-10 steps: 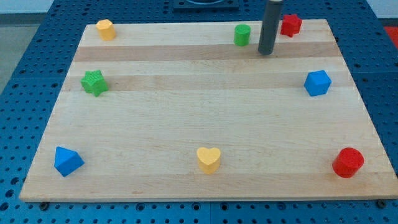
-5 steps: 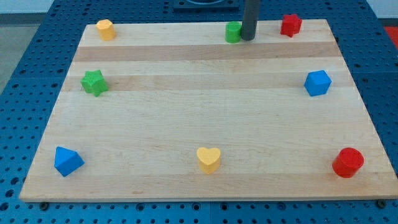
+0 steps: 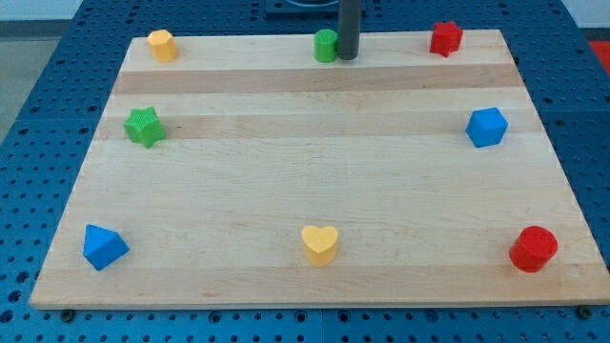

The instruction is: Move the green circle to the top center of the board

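Note:
The green circle (image 3: pixel 326 46) stands near the board's top edge, close to the middle. My tip (image 3: pixel 348 57) is right against its right side, touching or nearly touching it. The dark rod rises from there out of the view's top.
On the wooden board (image 3: pixel 305 191): a yellow block (image 3: pixel 162 45) at top left, a red block (image 3: pixel 445 38) at top right, a green star (image 3: pixel 144 126) at left, a blue block (image 3: pixel 486 127) at right, a blue block (image 3: pixel 103 247) at bottom left, a yellow heart (image 3: pixel 320 244) at bottom middle, a red circle (image 3: pixel 533 250) at bottom right.
My tip moved left and up to the green circle's right side, then pushed it left along the top edge toward the centre. The other blocks have not moved.

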`<state>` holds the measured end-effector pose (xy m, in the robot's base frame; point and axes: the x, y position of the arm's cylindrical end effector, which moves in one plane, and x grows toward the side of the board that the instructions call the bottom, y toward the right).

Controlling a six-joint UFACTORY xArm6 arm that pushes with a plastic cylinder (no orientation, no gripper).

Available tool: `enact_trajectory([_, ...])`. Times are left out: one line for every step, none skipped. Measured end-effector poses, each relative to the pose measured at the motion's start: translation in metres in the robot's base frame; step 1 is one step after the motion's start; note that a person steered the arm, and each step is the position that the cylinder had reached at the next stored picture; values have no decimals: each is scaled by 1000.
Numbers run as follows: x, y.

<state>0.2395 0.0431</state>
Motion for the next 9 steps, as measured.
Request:
enact_trajectory([7, -7])
enact_trajectory([7, -15])
enact_trajectory([7, -22])
enact_trajectory([19, -23])
enact_trajectory([30, -40])
enact_trajectory([28, -63])
enact_trajectory([15, -64])
enact_trajectory([3, -62])
enact_trajectory([8, -62])
